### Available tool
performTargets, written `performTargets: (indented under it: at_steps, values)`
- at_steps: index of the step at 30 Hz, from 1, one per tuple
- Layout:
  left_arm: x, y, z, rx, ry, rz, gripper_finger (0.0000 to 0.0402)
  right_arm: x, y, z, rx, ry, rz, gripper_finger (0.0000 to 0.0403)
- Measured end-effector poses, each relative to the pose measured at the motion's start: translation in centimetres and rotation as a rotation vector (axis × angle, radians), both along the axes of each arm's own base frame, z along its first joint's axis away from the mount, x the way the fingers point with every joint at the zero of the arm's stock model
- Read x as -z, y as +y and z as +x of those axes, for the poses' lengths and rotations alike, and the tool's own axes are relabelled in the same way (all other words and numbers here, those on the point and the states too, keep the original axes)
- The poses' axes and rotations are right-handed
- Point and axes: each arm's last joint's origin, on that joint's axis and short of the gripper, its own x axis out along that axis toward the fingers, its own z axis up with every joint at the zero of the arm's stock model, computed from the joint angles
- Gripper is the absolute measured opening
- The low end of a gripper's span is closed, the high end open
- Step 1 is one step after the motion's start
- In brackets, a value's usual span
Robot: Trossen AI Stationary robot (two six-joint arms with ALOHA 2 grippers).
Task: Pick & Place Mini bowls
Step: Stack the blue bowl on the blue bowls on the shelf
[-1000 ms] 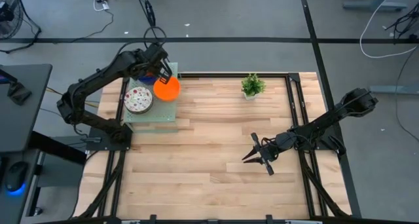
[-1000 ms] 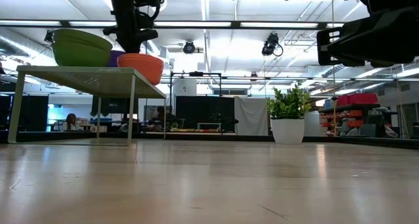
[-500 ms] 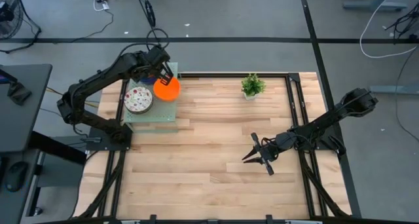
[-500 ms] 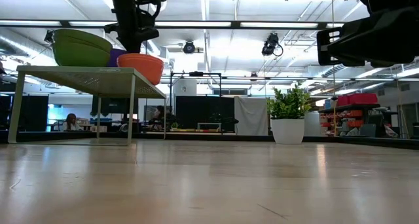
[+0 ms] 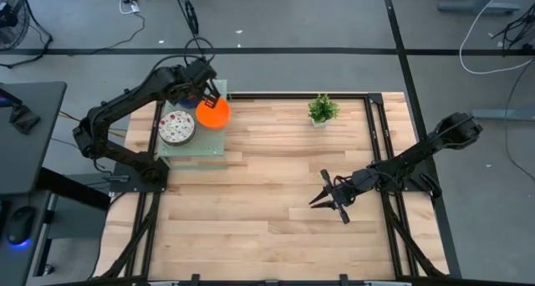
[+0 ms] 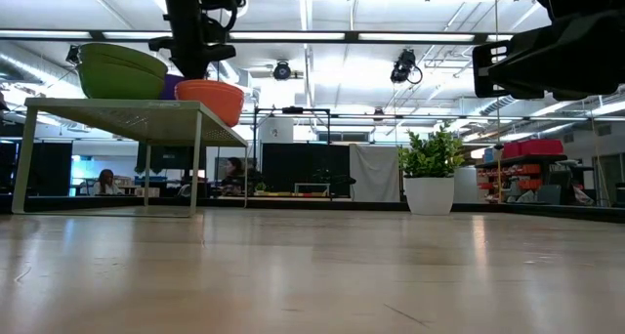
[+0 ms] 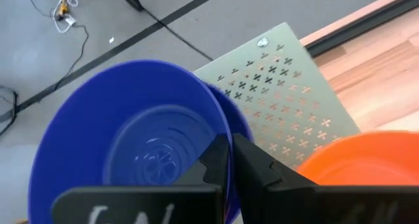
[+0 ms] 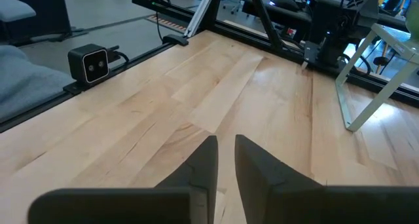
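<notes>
Left gripper (image 7: pixel 230 160): fingers clamped on the rim of the blue bowl (image 7: pixel 131 139), beside the orange bowl (image 7: pixel 366 158). Right gripper (image 8: pixel 226 160): fingers nearly together, empty, above the worktop (image 8: pixel 196 99).

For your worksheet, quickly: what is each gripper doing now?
Left gripper: shut on the blue bowl rim.
Right gripper: empty; cannot tell.

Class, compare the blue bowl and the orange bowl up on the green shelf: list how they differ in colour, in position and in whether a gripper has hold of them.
Colour: the blue bowl is solid dark blue, the orange bowl solid orange.
Grip: the left gripper is shut on the blue bowl's rim; nothing holds the orange bowl.
Position: the orange bowl sits at the green shelf edge nearest the table's middle; the blue bowl is behind it, mostly hidden under the arm from above.
Shared: both are small, round and plain.
</notes>
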Motion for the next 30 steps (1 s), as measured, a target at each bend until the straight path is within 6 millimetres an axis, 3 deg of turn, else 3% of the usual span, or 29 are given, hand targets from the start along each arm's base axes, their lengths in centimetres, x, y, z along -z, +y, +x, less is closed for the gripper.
performTargets:
  at_steps: [25,30]
  values:
    - [0.02,0.17,0.01,-0.016,-0.056,-0.027,0.0021,0.0,0.0,0.0,0.0,0.0,0.0,0.0055]
    - [0.01,0.17,0.01,-0.013,-0.054,-0.027,0.0039,0.0,0.0,0.0,0.0,0.0,0.0,0.0055]
